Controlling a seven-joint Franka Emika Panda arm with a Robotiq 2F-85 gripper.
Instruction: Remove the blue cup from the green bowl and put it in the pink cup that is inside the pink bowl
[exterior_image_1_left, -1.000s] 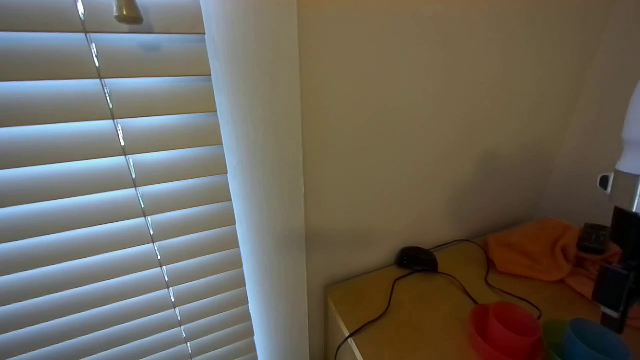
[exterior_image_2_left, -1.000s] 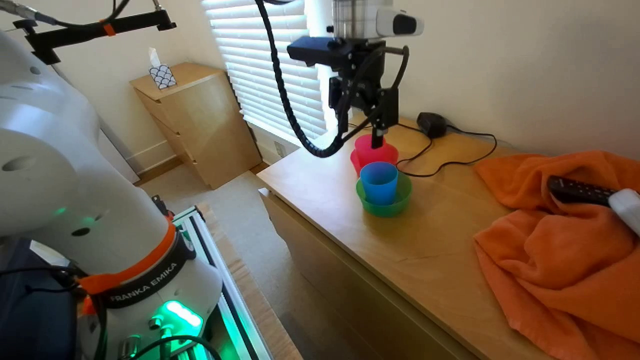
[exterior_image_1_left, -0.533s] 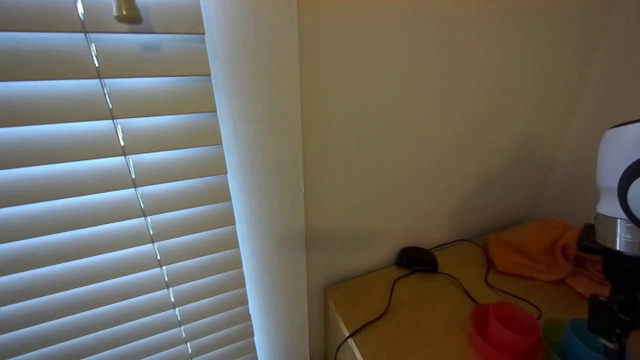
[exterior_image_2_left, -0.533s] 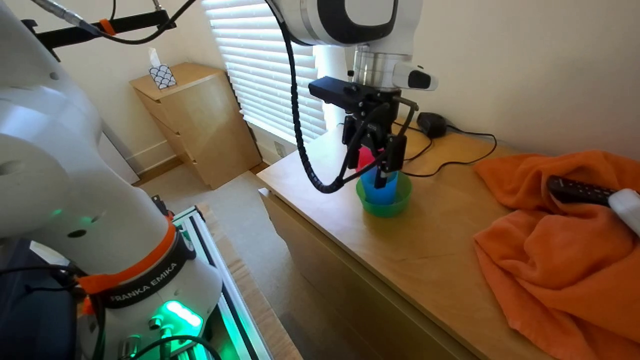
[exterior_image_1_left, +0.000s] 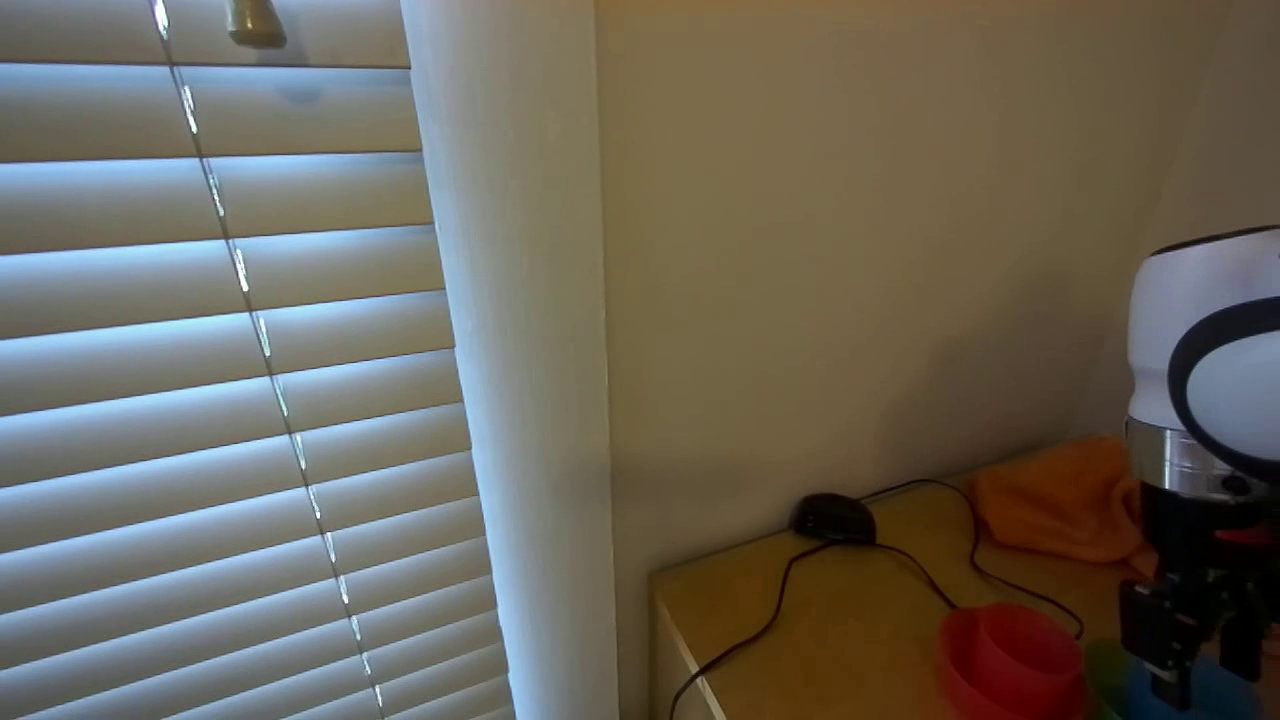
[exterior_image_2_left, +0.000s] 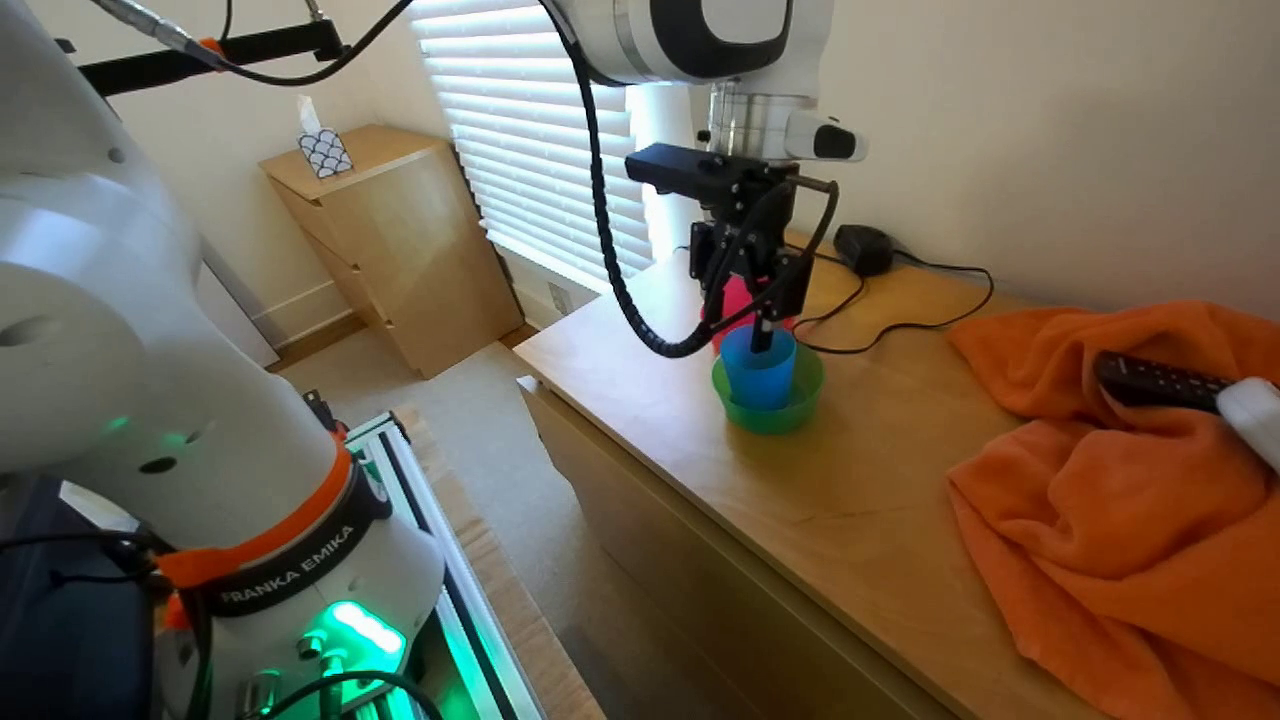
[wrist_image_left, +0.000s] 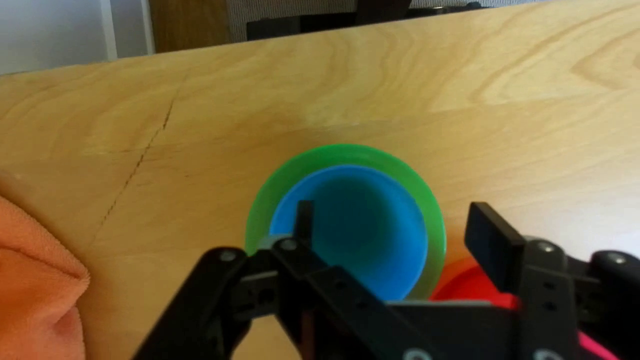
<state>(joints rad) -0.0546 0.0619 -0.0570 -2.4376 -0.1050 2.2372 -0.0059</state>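
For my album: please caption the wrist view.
Blue cup inside a green bowl, seen past an open pincer.

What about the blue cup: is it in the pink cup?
No: the wrist view shows the blue cup inside the green bowl.

There are two cups (exterior_image_2_left: 757, 385), two bowls (exterior_image_2_left: 774, 421), one pincer (wrist_image_left: 393, 220).

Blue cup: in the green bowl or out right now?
In: the blue cup stands inside the green bowl in an exterior view, and the wrist view shows the bowl's rim around the cup's visible edge.
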